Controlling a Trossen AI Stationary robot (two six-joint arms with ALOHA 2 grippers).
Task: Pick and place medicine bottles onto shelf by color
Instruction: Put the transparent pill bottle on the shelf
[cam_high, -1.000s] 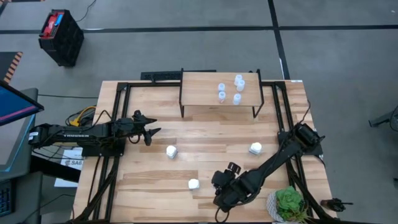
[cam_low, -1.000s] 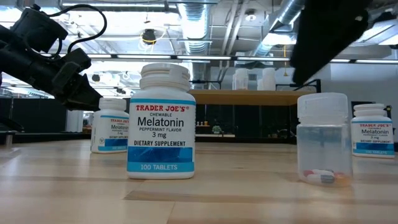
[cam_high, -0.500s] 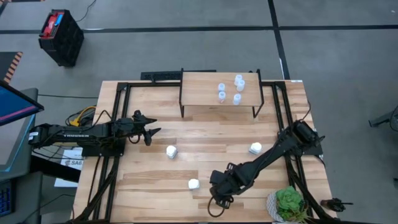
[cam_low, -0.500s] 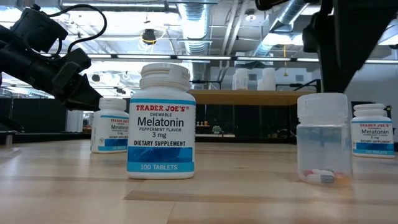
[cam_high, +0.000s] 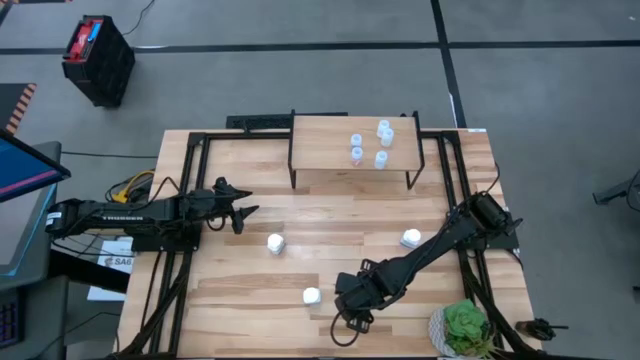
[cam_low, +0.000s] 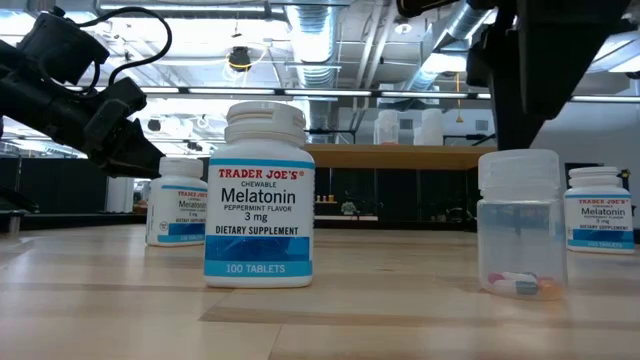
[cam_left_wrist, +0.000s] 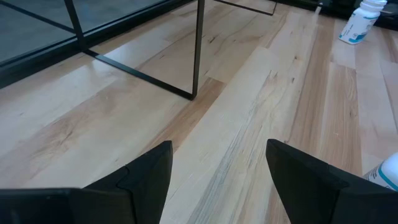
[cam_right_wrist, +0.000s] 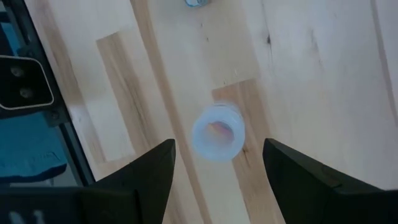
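high view first: right gripper (cam_high: 352, 312) now sits lower-left of where it was a second back, swung away from the potted plant (cam_high: 464, 328) toward the near table edge and parked over the lone clear bottle (cam_right_wrist: 217, 132). right wrist view confirms it, looking straight down on that bottle's round mouth between two wide-spread dark fingers (cam_right_wrist: 149, 171), nothing gripped yet. reads like lining up for a top-down grab, so probably the next pale one headed for the shelf (cam_high: 320, 150), where five small translucent bottles (cam_high: 368, 143) already cluster on the right half. left gripper (cam_high: 238, 214) hangs out left of centre, fingers apart and empty, same spot as before. three chunky white bottles (cam_high: 276, 243) not sorted yet, spread across the tabletop (cam_high: 230, 290). material-wise: smooth hard plastic cylinders, ribbed white caps and glossy blue labels on the opaque ones in low view, see-through walls with a couple of pills inside on the clear one. shelf is pale wood on thin black metal legs, table is striped butcher-block planks.
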